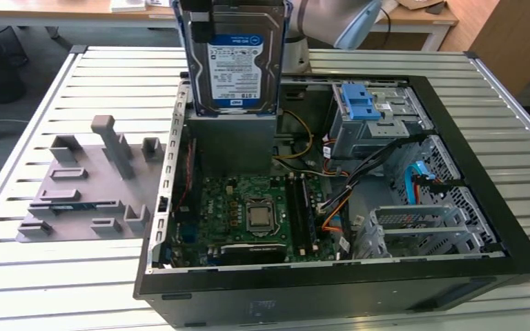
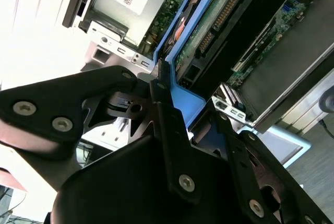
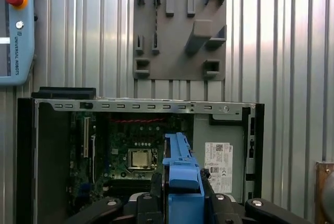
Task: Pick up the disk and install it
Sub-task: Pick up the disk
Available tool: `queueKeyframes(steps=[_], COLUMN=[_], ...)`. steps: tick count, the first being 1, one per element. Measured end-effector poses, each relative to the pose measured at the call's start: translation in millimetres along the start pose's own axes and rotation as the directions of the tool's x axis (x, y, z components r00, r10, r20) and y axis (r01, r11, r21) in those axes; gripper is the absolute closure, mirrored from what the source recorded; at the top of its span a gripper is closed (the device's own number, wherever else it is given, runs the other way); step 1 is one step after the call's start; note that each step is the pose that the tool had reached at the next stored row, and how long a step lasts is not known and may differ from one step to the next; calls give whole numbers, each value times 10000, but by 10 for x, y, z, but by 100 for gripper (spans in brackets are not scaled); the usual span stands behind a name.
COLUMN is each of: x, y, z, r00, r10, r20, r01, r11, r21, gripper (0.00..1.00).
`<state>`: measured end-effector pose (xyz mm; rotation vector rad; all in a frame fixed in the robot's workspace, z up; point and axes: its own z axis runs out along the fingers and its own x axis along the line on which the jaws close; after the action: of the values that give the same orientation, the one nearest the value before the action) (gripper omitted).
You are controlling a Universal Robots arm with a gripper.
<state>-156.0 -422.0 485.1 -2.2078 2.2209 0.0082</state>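
**Drive Held on End Above Open Computer, Bays Off to the Side**

The robot's gripper (image 3: 182, 195) is clamped on the disk (image 1: 235, 62), its black fingers (image 2: 167, 119) closed against the blue side rail, as both wrist views show. In the exterior view the disk hangs upright at the far end of the scene with its label facing the camera and its long axis vertical. It is lifted clear of the computer case (image 1: 339, 293), which lies open on the slatted table (image 1: 25, 276). The disk sits over the case's far corner on the exterior view's left, above the grey box (image 1: 230, 141) and beyond the circuit board (image 1: 246, 207), and appears to touch neither.

By the look of it, the relation that matters here runs sideways. The drive cage (image 1: 385, 121) with its blue latch (image 1: 359, 103) stands at the case's far end toward the exterior view's right, well apart from the disk. Loose cables (image 1: 366, 165) run through the case just near of it. A second metal cage (image 1: 421, 224) stands nearer the camera on that same side. Which of the two is meant for the disk cannot be told from these views.

A grey moulded plate (image 1: 90, 179) lies on the table beside the case, on the exterior view's left and well apart from the disk. Judged from how things lie, the pick-up is done and the installing is not.
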Motion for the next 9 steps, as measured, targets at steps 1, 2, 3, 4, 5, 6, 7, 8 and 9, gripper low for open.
queueKeyframes(steps=[1, 2, 3, 4, 5, 6, 7, 8, 9], x=[4, 9, 14, 20, 24, 29, 34, 39, 43], y=[-12, -23, -36, -49, -61, -73, -86, -98, -110], z=[0, 0, 0, 0, 0, 0, 0, 0, 0], r00=[10000, 10000, 10000, 10000, 10000, 10000, 10000, 10000, 10000], r10=[0, 0, 0, 0, 1, 1, 1, 0, 0], r20=[0, 0, 0, 0, 0, 0, 0, 0, 0], r01=[0, 0, 0, 0, -1, -1, -1, 0, 0], r11=[10000, 10000, 10000, 10000, 10000, 10000, 10000, 10000, 10000], r21=[-1, 0, 0, -1, 0, 0, 0, 0, 0], gripper=[64, 64, 64, 64, 64, 64, 64, 64, 64])
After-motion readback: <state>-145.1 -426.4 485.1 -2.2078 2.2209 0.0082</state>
